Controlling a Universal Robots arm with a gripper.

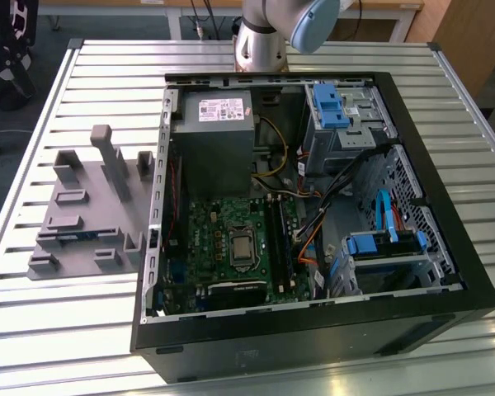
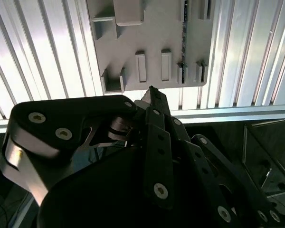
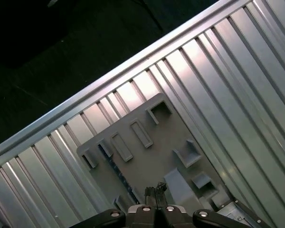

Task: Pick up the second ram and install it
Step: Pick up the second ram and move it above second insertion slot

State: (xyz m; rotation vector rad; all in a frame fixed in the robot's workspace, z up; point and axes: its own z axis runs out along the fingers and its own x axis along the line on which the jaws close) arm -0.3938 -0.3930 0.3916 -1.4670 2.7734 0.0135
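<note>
Hovering above a grey tray (image 3: 152, 147), the gripper (image 3: 155, 191) had its jaws drawn close together, with nothing held between them. The ram (image 1: 77, 235), a thin dark green-blue strip, lay slotted on edge in the tray's near part. The tray sat on a slatted table (image 1: 58, 330), just beside an open case (image 1: 470, 272) to the exterior view's right, its motherboard (image 1: 223, 239) exposed.
</note>
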